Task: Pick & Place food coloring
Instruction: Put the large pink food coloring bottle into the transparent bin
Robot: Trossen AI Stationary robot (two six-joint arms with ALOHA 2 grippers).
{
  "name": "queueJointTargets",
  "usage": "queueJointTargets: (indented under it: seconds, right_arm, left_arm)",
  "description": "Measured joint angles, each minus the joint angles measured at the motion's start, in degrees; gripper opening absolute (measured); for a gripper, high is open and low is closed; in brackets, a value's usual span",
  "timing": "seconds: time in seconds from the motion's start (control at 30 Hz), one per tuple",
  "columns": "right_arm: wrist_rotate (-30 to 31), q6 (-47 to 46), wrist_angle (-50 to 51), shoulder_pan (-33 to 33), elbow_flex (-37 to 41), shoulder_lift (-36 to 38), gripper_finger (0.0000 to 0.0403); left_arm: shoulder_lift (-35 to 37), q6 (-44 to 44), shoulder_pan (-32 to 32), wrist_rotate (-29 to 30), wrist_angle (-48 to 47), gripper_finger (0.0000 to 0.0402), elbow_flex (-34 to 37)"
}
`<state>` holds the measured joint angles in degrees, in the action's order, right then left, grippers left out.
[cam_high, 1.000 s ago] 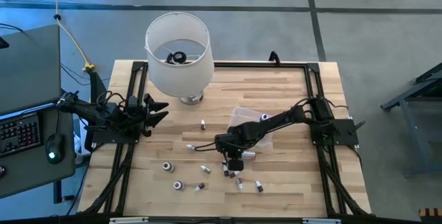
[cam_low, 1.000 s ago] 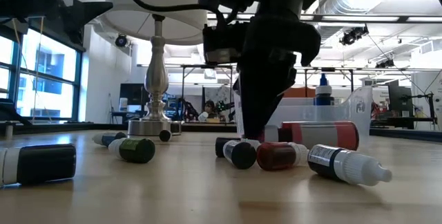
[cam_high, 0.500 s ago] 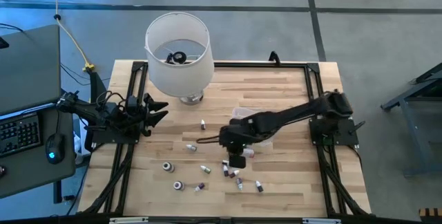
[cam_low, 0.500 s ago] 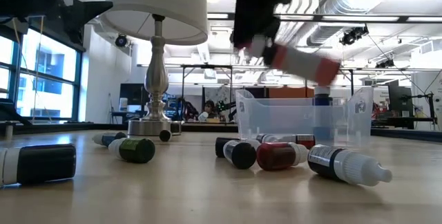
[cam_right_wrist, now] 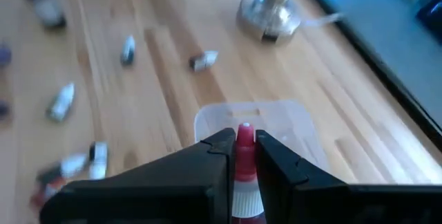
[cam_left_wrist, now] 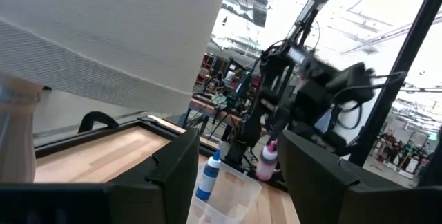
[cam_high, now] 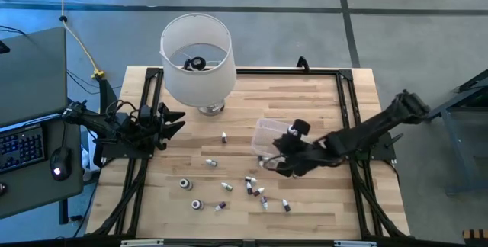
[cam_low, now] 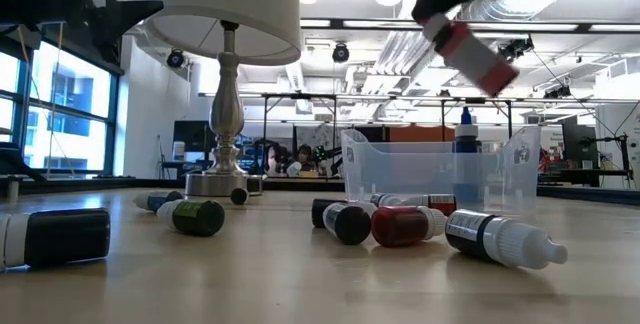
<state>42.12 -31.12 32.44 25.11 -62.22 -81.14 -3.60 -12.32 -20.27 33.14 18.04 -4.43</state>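
Note:
Several tiny food coloring bottles lie on their sides on the wooden table, among them a cluster and a red one. My right gripper is shut on a red bottle with a red cap and white collar, raised over the near edge of the clear tub. A blue bottle stands upright in the tub. My left gripper waits open at the table's left side, beside the lamp base. My right gripper pinches the red bottle between its two fingers by the red cap, with the white collar just below the fingertips. The bottle is lifted clear of the table and tilted, high above the tub.
A big white lampshade on a metal base stands at the table's far left. More bottles lie toward the left and near side. A desk with keyboard and mouse sits beyond the left edge.
My right gripper has risen from the bottle cluster at the table's near middle, carrying the red bottle up off the table, and has swung toward the right and far side to the tub. The bottle, lying on the table a second ago, now hangs tilted in the air.

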Motion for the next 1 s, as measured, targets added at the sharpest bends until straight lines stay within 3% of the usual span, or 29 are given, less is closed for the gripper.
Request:
queueJointTargets:
  seconds: [0.17,0.37,0.6,1.0]
  right_arm:
    - [9.84,7.40,-26.63,1.61,19.16,4.93,0.0032]
    - [12.56,10.46,-45.62,1.43,32.83,6.24,0.0035]
    - [14.72,10.61,-53.92,1.41,41.84,6.26,0.0038]
    - [16.10,14.82,-61.58,1.41,46.41,6.24,0.0040]
  left_arm:
    - [0.00,0.00,0.02,0.70,0.57,0.0195,0.00]
    - [0.00,0.00,0.01,0.86,0.49,0.0195,0.00]
    - [0.00,0.00,0.01,1.07,0.52,0.0195,0.00]
    - [0.00,0.00,0.00,3.87,0.48,0.0195,0.00]
